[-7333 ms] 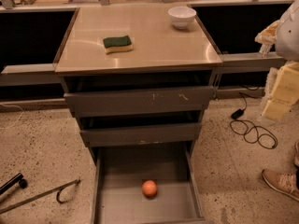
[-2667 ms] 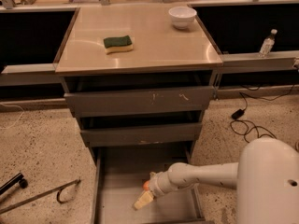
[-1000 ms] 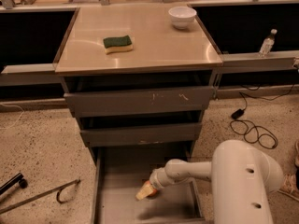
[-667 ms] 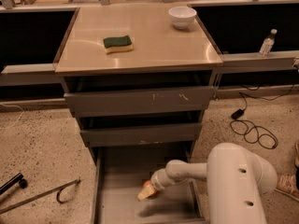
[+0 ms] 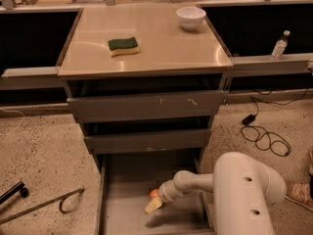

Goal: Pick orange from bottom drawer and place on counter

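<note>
The orange [image 5: 154, 193] lies on the floor of the pulled-out bottom drawer [image 5: 126, 176], and only a small part of it shows behind the gripper. My gripper [image 5: 153, 205] is down inside the drawer, right at the orange, with its cream tip just in front of and below the fruit. The white arm [image 5: 242, 190] reaches in from the lower right. The beige counter [image 5: 156, 50] tops the cabinet above, out of the gripper's reach at this height.
A green and yellow sponge [image 5: 123, 45] and a white bowl [image 5: 190, 17] sit on the counter. Two grey drawers [image 5: 146, 106] stick out above the bottom one. A black cable [image 5: 264, 137] lies on the floor at right, a metal tool [image 5: 44, 204] at left. A bottle [image 5: 279, 45] stands on the right ledge.
The arm has come in from the right and reached down into the bottom drawer onto the orange. Over the last second the gripper has hardly moved.
</note>
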You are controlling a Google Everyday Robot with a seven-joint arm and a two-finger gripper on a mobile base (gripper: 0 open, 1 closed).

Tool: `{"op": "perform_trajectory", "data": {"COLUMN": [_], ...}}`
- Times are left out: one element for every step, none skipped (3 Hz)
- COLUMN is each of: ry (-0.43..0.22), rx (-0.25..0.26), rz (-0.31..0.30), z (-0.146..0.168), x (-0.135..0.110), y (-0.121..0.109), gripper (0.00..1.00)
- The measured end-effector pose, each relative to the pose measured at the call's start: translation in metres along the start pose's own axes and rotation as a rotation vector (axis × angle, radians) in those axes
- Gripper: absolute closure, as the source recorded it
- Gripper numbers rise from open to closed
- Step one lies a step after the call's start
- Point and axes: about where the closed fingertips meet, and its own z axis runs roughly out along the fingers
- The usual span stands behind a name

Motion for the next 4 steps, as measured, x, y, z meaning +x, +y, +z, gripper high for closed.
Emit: {"op": "perform_trajectory", "data": {"ry": [0.013,0.02,0.02,0.02], "rx": [0.025,0.036,0.036,0.036], "rz": [-0.011,-0.024,-0.025,-0.025], "z": [0.009,0.02,0.021,0.021], "x": [0.0,-0.005,-0.005,-0.005], "y": [0.006,0.009,0.01,0.01], "gripper": [0.0,0.0,0.19,0.43]}}
